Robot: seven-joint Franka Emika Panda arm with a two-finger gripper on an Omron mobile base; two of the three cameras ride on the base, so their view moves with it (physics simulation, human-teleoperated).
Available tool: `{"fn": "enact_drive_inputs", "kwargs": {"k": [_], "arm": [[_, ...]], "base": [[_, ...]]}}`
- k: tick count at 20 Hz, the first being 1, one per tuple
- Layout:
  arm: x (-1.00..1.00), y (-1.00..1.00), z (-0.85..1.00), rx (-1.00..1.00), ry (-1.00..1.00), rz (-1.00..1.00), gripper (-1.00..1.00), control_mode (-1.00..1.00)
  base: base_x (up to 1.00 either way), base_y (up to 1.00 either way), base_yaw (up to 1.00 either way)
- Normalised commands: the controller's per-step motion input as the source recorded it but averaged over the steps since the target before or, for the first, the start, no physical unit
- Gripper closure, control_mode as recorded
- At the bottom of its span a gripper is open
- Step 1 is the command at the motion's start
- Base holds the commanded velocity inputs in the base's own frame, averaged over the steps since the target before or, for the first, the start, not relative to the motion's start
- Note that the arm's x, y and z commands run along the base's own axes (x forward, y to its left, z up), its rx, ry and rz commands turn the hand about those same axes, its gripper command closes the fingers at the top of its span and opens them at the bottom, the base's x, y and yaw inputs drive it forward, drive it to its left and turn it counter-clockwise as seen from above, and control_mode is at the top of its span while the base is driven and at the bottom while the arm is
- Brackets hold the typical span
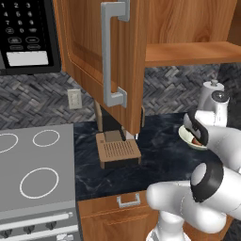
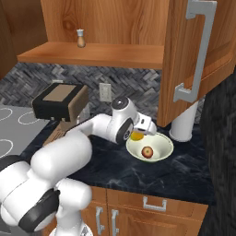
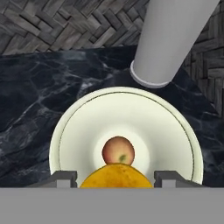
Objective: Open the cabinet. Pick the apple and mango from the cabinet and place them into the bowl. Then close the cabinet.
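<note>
A home kitchen is shown. A dark marble worktop (image 1: 160, 160) is backed by grey herringbone tile, with a glass-top stove (image 1: 33, 174) set to its left, a microwave (image 1: 26, 33) hung above the stove, and wooden cabinets (image 2: 138, 27) mounted over the worktop.

I can read white keypad digits on the black microwave control panel (image 1: 21, 28) at upper left: 1, 2, 3, then 4, 5, 6. Lower button labels too blurred to read.

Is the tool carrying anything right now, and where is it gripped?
Yes: the mango, clamped by its two sides in the tool, above the bowl that holds the apple.
</note>
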Motion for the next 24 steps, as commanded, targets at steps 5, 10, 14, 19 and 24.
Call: {"fn": "enact_drive_inputs", "kwargs": {"k": [5,10,14,19,24], "arm": [[0.06,-0.1,-0.08,0.03,0.02,0.0,1.0,-1.0],[0.0,-0.16,-0.11,0.02,0.0,0.0,1.0,-1.0],[0.0,-0.11,-0.13,0.01,0.0,0.0,1.0,-1.0],[0.01,-0.03,-0.18,0.0,0.0,0.0,1.0,-1.0],[0.0,-0.07,-0.14,0.0,0.0,0.0,1.0,-1.0]], "base": [[0.0,0.0,0.0],[0.0,0.0,0.0],[0.0,0.0,0.0],[0.0,0.0,0.0],[0.0,0.0,0.0]]}}
